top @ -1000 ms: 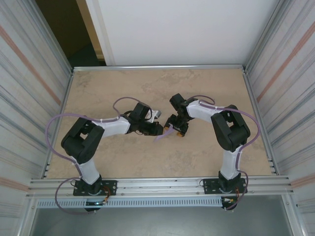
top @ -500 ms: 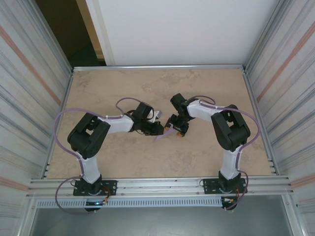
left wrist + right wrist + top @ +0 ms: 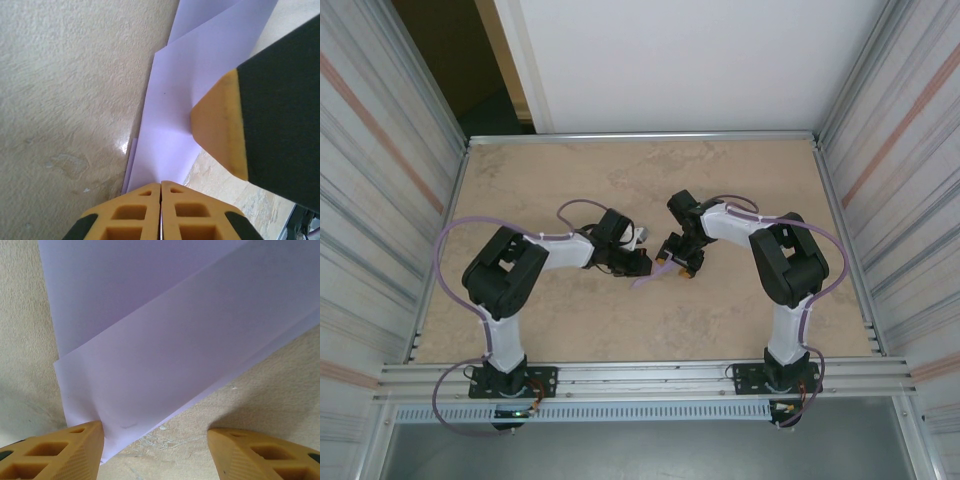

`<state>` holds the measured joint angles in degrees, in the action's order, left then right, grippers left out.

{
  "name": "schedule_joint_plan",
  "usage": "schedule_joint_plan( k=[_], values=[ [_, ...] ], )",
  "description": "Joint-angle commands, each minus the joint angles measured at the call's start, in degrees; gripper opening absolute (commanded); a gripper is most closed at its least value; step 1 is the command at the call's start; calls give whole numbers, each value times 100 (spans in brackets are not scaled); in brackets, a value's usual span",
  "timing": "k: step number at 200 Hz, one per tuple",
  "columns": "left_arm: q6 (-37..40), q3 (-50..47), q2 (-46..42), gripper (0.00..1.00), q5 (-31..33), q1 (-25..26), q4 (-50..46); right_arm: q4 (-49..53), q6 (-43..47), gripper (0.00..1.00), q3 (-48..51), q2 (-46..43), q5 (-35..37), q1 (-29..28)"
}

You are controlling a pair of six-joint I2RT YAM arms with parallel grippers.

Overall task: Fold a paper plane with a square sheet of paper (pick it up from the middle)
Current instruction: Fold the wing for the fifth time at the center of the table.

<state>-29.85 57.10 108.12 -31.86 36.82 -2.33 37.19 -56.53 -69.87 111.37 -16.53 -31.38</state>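
- Left end effector (image 3: 161, 187) is clenched: its two orange fingers are pressed flat together, with the near edge of the sheet of paper (image 3: 190, 340) pinched in the seam between them.
- Right end effector (image 3: 155, 440) is released. Its orange fingers stand wide apart, and the sheet's lower corner rests against the inner face of one finger without being clamped.
- The lavender sheet is creased, with one layer lying over another and a straight fold edge running diagonally across it. It sits near the middle of the bench (image 3: 620, 180), between the two end effectors and well away from every edge.
- In the left wrist view the sheet rises off the surface from the pinch, and the marbled beige top shows under it on both sides.
- One black-and-orange finger (image 3: 222, 125) of the right end effector reaches in over the sheet directly opposite the left one, its tip over the paper. Whether it touches the paper cannot be told.
- From above, both arms bend inward so that the end effectors nearly meet over the paper and cover most of it.
- Striped side walls (image 3: 380, 180) close off the left and right edges, a white panel (image 3: 700, 60) stands behind the far edge, and an aluminium rail (image 3: 650, 375) runs along the near edge.
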Motion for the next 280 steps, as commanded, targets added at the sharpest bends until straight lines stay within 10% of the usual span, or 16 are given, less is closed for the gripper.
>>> schedule_joint_plan(
  k=[1,85,176,280],
  values=[
    [85,134,91,8,107,-43,-187,-614,90,59,794,1382,858,-27],
    [90,184,157,8,214,-61,-393,-616,149,58,806,1226,759,23],
    [75,189,203,7,184,-61,-569,-978,1041,66,951,-1388,108,358],
    [34,229,219,7,123,-60,-575,-2050,1068,22,827,-1134,-220,-79]
  ],
)
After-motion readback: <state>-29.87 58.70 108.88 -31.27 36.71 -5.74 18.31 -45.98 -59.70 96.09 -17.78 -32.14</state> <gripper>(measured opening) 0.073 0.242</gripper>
